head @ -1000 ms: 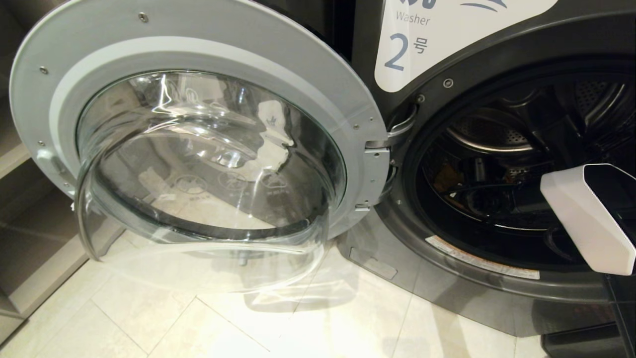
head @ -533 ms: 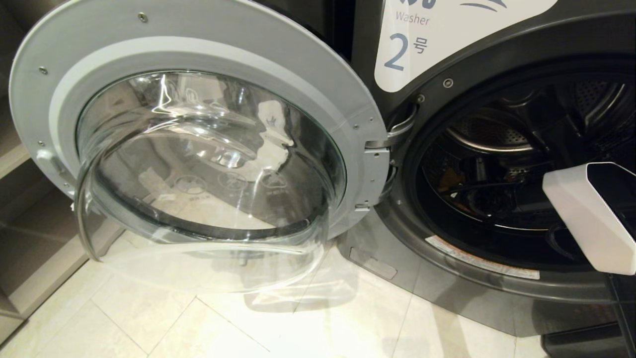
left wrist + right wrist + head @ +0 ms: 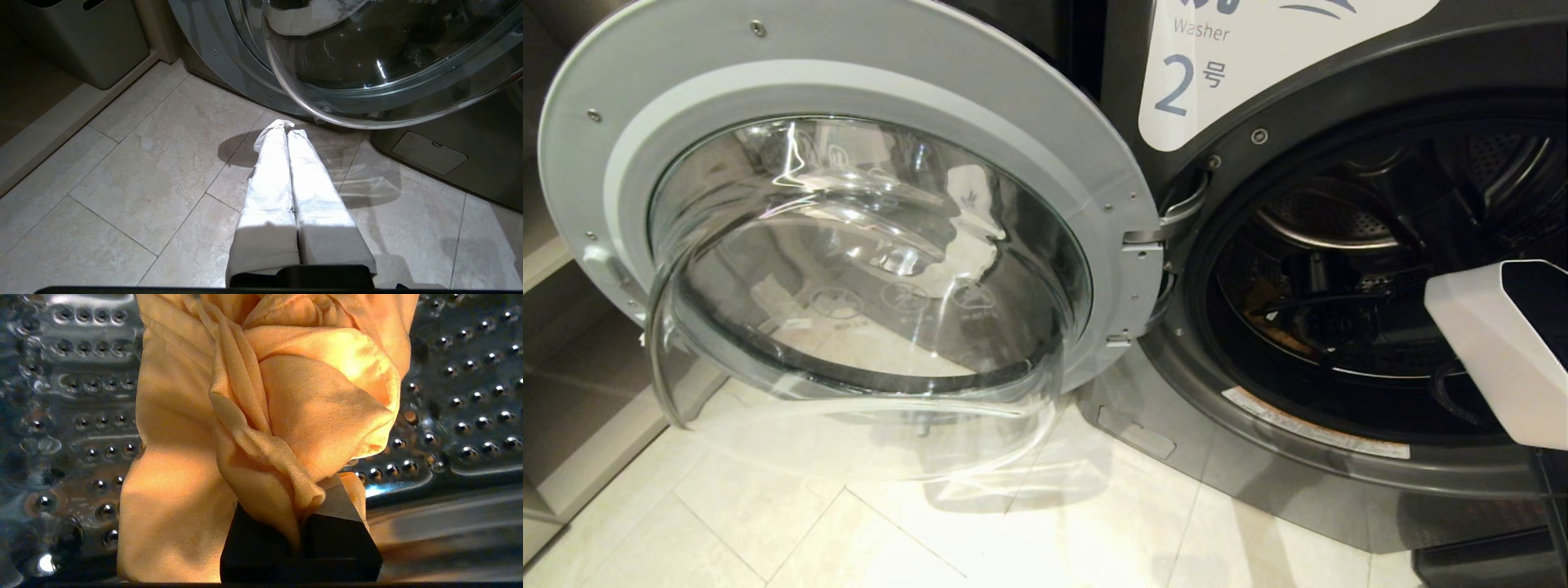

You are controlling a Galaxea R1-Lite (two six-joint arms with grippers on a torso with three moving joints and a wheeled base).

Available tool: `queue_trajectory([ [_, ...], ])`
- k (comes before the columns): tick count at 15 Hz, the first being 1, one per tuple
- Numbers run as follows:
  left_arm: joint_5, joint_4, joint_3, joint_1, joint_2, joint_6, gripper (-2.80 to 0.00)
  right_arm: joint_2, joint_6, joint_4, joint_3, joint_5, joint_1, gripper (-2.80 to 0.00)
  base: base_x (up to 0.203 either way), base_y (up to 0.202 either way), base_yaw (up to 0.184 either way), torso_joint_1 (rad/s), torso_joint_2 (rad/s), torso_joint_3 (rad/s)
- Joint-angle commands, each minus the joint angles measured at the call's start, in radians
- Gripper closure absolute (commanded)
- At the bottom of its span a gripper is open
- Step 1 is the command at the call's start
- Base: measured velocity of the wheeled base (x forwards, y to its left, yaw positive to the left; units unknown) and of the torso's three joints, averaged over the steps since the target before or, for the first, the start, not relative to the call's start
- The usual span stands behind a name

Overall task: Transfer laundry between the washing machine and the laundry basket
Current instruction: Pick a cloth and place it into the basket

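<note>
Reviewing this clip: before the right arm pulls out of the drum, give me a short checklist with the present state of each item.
1. Right gripper shut on the yellow-orange garment: ok, a fold is pinched between its fingers.
2. Garment free of the drum wall: cannot tell, the cloth hides what lies behind it.
3. Washing machine door swung wide, opening clear: ok.
4. Left gripper shut and out of the way above the floor: ok.
5. Laundry basket ready to receive: cannot tell, only partly in view.
6. Red garment located: cannot tell, not in view.
</note>
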Motion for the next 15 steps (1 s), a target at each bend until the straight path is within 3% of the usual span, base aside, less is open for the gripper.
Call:
queue_trajectory([
  [1,0.000,-0.001,0.040,0.001,0.001,-0.001,0.00,-0.008,0.001,-0.002,0.016,-0.003,0.000,0.00,0.000,0.000,0.000,0.000,0.00,0.000],
  [11,0.000,-0.001,0.040,0.001,0.001,0.001,0.00,-0.094,0.020,0.046,0.033,0.002,0.000,0.00,0.000,0.000,0.000,0.000,0.00,0.000],
  [15,0.000,-0.001,0.040,0.001,0.001,0.000,0.00,-0.272,0.026,0.034,0.220,0.001,0.000,0.00,0.000,0.000,0.000,0.000,0.00,0.000],
])
